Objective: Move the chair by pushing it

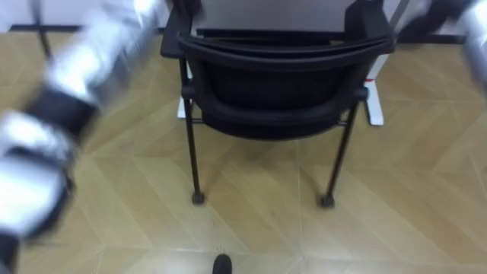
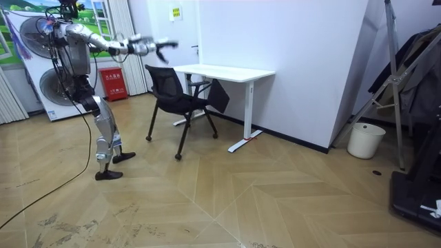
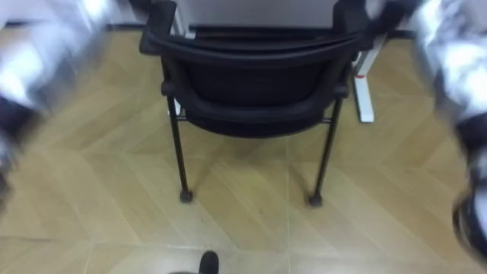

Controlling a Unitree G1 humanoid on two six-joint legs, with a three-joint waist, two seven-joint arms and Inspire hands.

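Armchair (image 1: 278, 84), black and mesh-backed, is seen standing on the wood floor (image 1: 251, 228) with its back turned to the robot and its front partly tucked under the white desk (image 2: 224, 71). In the room view the robot is seen standing behind the chair, both arms raised forward above backrest height. The left hand (image 1: 179, 7) and the right hand (image 3: 377, 11) are placed near the two top corners of the backrest, but their fingers are open, not closed on the frame.

Trouble could be caused by a high or uneven push: the chair might be tipped forward on its thin legs, swung sideways, or its armrests driven against the desk's edge.

Distance between robot and chair, and the desk's full width, are given by the room view alone; the chair's rear feet on the floor are shown plainly by the eye views.
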